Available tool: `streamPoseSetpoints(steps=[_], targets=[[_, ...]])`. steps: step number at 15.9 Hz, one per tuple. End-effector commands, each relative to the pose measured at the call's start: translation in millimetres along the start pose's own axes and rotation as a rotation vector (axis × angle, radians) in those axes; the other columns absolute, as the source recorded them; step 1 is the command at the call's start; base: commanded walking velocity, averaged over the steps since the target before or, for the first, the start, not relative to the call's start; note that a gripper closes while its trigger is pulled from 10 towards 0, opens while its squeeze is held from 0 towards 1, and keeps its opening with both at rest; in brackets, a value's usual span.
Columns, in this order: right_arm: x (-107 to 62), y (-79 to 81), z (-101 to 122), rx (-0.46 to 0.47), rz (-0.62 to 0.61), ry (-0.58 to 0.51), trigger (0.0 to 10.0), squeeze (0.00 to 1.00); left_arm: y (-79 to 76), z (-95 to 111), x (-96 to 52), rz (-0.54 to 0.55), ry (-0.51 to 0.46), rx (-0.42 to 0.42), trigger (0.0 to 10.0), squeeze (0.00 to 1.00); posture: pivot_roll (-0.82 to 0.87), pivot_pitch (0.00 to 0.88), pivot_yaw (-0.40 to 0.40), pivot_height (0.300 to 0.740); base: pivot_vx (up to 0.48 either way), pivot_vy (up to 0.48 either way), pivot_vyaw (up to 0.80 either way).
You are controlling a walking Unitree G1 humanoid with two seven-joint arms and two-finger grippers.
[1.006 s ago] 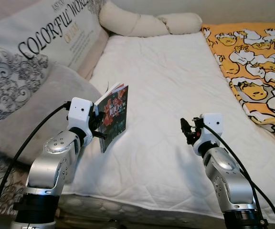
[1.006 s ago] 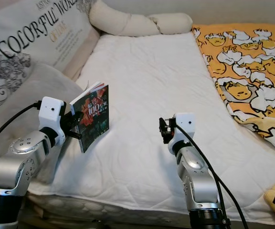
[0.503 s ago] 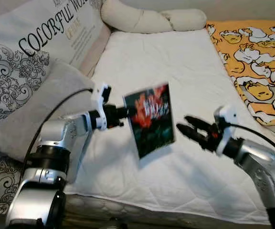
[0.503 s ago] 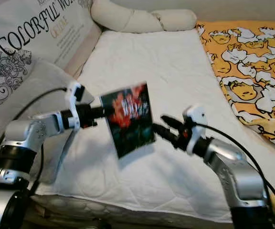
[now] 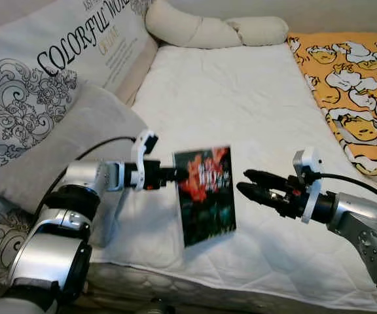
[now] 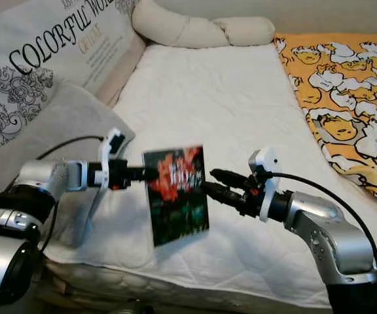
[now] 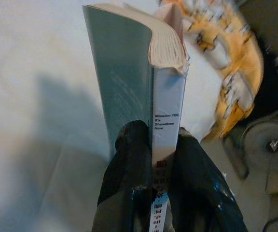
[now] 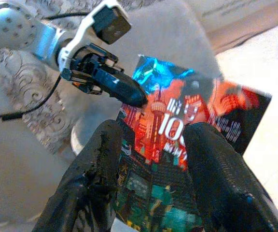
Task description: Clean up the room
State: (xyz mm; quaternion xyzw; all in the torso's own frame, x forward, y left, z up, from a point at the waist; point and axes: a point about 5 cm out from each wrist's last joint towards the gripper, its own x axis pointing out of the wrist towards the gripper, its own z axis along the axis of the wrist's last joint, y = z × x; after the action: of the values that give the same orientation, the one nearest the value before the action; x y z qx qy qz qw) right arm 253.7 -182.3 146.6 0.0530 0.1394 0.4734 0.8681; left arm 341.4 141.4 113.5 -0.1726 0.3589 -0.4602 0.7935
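Note:
A paperback book [image 5: 207, 196] with a red and dark city cover hangs upright above the white mattress [image 5: 241, 98]. My left gripper [image 5: 171, 175] is shut on its spine edge; in the left wrist view the two black fingers [image 7: 129, 164] pinch the spine of the book [image 7: 168, 121]. My right gripper [image 5: 243, 182] reaches in from the right, open, its fingertips just at the book's free edge. In the right wrist view the book [image 8: 177, 159] lies between and just beyond the spread fingers [image 8: 95, 164].
Large printed pillows [image 5: 51, 72] and a grey cushion [image 5: 77, 137] lie along the left. A cream bolster [image 5: 208, 29] lies at the head of the bed. An orange duck-print blanket [image 5: 359, 91] covers the right side. The mattress front edge [image 5: 208, 297] is near.
The left arm swung the book from the left side to the middle, cover facing me. The right gripper turned toward it and closed in on its edge.

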Motion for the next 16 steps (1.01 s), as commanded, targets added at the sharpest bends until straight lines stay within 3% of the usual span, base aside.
streamPoseSetpoints(steps=[1,4,6,9,12,15,16], targets=[[1.4,8.7,1.0,-0.004,0.051,0.015,10.0,0.00,0.1,5.9,3.2,0.027,0.046,0.067,10.0,0.00,-0.01,0.000,0.081,0.740,0.000,0.000,0.00],[-4.5,15.3,-5.9,0.010,0.054,0.052,10.0,0.00,7.8,9.3,5.9,0.142,0.089,0.150,10.0,0.00,-0.03,0.027,0.098,0.740,0.000,0.000,0.00],[-10.3,20.4,-15.5,0.023,0.032,0.090,10.0,0.00,11.4,15.9,7.5,0.231,0.105,0.256,10.0,0.00,-0.04,0.053,0.110,0.740,0.000,0.000,0.00],[-15.0,29.4,-26.5,0.039,0.009,0.133,10.0,0.00,9.6,20.4,13.7,0.256,0.137,0.366,10.0,0.00,-0.06,0.076,0.128,0.740,0.000,0.000,0.00],[-18.6,34.5,-33.5,0.046,-0.030,0.147,10.0,0.00,8.2,32.9,20.5,0.376,0.090,0.509,10.0,0.00,-0.07,0.092,0.143,0.740,0.000,0.000,0.00],[-18.2,35.6,-34.4,0.045,-0.046,0.148,10.0,0.00,8.5,38.8,19.4,0.425,0.070,0.554,10.0,0.00,-0.07,0.093,0.145,0.740,0.000,0.000,0.00],[-17.2,35.4,-35.0,0.043,-0.054,0.149,10.0,0.00,8.6,41.2,18.6,0.441,0.068,0.580,10.0,0.08,-0.07,0.094,0.144,0.740,0.000,0.000,0.00]])
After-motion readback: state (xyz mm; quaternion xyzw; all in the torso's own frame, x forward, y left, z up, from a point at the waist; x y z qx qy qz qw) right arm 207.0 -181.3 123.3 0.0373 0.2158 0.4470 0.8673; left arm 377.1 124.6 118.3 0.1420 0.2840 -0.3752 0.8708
